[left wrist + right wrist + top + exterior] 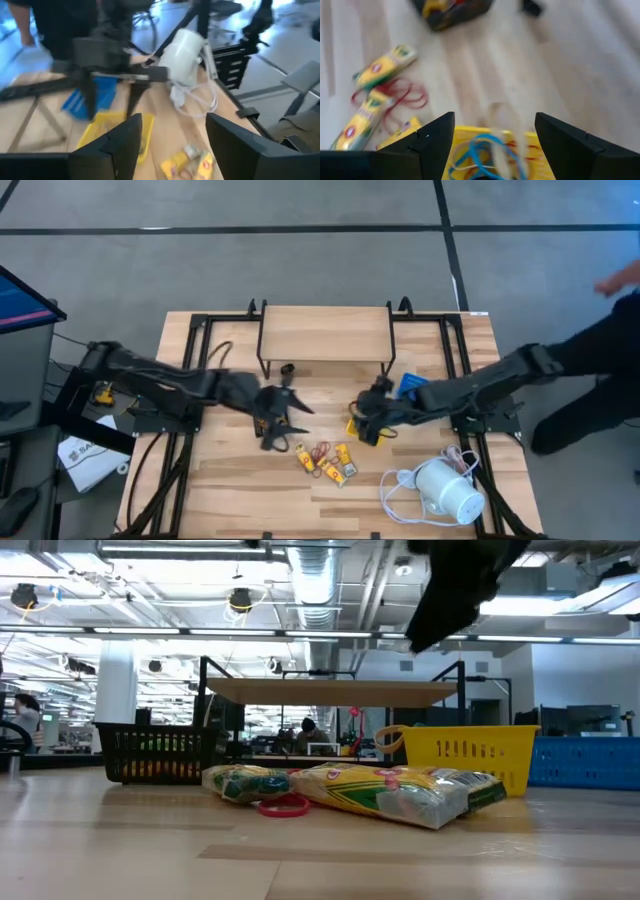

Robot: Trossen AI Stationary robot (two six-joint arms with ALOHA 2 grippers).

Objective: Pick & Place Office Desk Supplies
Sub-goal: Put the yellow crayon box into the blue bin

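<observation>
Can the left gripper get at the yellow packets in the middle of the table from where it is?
Probably yes. The left gripper is open, holds nothing, and hangs just beside the yellow packets, with bare wood between them.

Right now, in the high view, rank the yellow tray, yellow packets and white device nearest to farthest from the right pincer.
1. yellow tray, under the right pincer.
2. yellow packets, mid-table.
3. white device, near the table's right edge.

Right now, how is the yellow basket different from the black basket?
In the low view, the yellow basket has solid walls with thin slots, while the black basket is see-through mesh. The yellow basket sits right of the crayon packets, the black basket left of them. Both are small, rectangular and upright on the table.
</observation>
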